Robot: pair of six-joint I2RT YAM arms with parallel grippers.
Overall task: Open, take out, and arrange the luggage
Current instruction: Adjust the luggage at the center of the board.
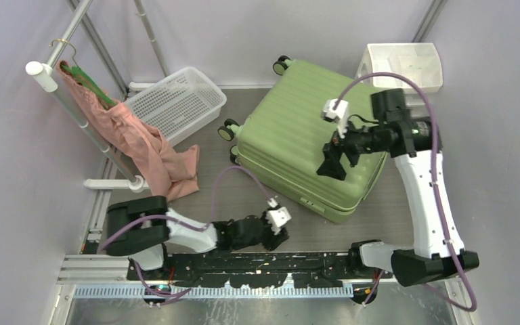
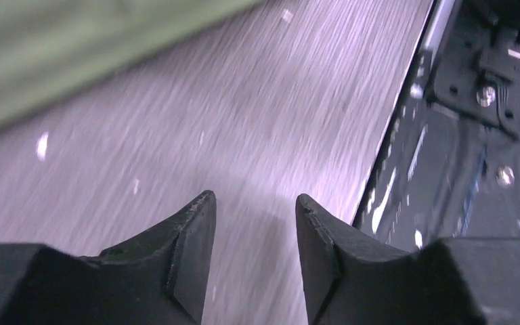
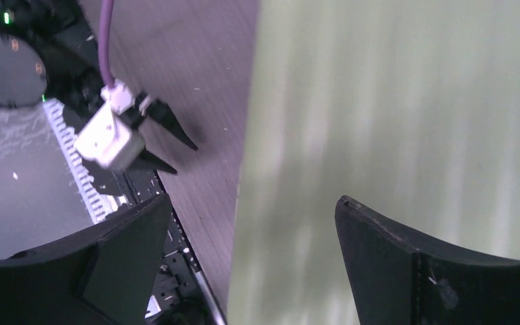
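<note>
Standing by the table and reading across, I count one pink cloth garment drooping from a white tubular rail, then one white mesh plastic basket.

Next comes the left gripper, low over the grey wood-grain table by the near edge. Its fingers are apart, with nothing between them.

The one large light-green ribbed hard-shell suitcase lies shut and flat mid-table, beyond this gripper and to its right. Its long axis runs on a diagonal, from the wheeled end at far left to the near right. I can make out three wheels. The long seamed side faces the left arm.

The right gripper hovers over the lid toward the near-right end, jaws spread wide and gripping nothing. It is the nearer of the two, practically on top of the case.

To my eye, opening depends on that near seam: the left arm faces it side-on, the right from above.

Last, at far right, one white plastic drawer unit sits just behind the case.
</note>
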